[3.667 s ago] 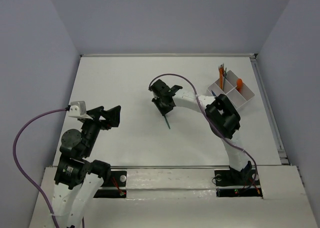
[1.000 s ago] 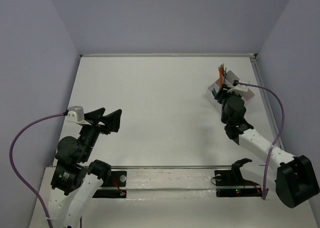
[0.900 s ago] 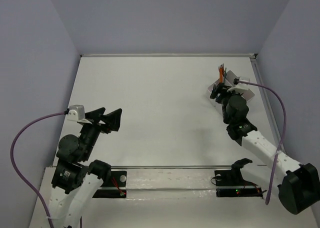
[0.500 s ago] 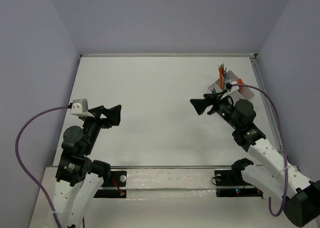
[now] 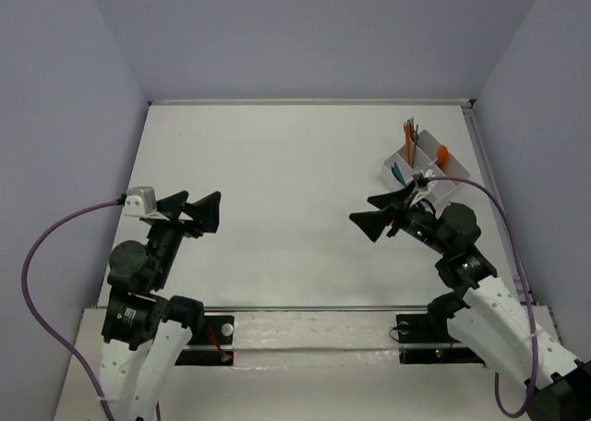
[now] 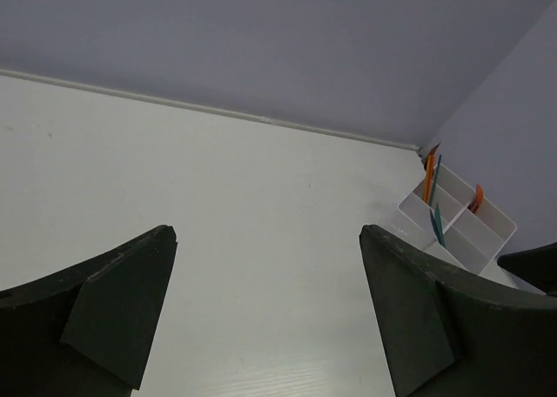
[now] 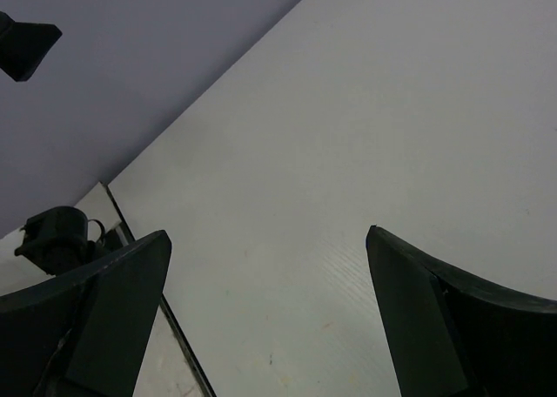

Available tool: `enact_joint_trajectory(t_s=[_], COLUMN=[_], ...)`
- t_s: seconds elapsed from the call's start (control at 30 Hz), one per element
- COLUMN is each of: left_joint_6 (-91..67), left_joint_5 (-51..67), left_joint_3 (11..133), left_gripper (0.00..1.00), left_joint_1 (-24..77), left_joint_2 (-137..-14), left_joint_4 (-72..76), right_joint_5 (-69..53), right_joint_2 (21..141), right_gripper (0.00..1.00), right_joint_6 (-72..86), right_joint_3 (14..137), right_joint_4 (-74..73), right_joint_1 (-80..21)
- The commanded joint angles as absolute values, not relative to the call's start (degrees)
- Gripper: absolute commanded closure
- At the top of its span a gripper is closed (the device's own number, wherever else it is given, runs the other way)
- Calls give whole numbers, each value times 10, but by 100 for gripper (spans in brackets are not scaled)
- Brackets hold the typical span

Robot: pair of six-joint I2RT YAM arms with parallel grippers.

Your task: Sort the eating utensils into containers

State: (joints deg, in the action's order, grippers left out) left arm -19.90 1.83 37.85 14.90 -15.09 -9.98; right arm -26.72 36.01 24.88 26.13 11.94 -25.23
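Note:
The white containers tray [image 5: 454, 183] stands at the table's far right. Orange and dark teal eating utensils [image 5: 409, 130] stand upright in its far compartment. An orange spoon [image 5: 442, 151] lies in another, and a teal utensil [image 5: 395, 172] leans in the near-left one. My right gripper [image 5: 363, 210] hovers just left of the tray, pointing left, open and empty. My left gripper [image 5: 196, 200] is raised over the table's left side, open and empty. The left wrist view shows the tray [image 6: 461, 249] with its utensils [image 6: 428, 178] far off to the right.
Purple cables [image 5: 37, 246] loop off both wrists. The table's near rail [image 5: 305, 312] runs between the arm bases. A raised strip [image 5: 489, 190] edges the table on the right, close behind the tray. In the right wrist view a left fingertip [image 7: 26, 44] shows at the top left.
My right gripper has opened, drawn back from the tray and swung round to point left. A teal utensil now rests in the tray. The left arm has barely shifted.

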Motion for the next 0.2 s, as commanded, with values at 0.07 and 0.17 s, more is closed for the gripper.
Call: enact_joint_trajectory(t_s=[0.07, 0.17], left_joint_6=[-184, -186], left_joint_5=[49, 56], left_joint_3=[366, 367], left_gripper=[1, 1], left_joint_1=[146, 146], left_joint_2=[-159, -169], left_joint_4=[-54, -55], right_joint_5=[-257, -243], right_joint_2=[330, 314], right_gripper=[0, 0], right_joint_6=[242, 241], right_joint_3=[260, 276], right_joint_4=[86, 71], right_joint_1=[-257, -257])
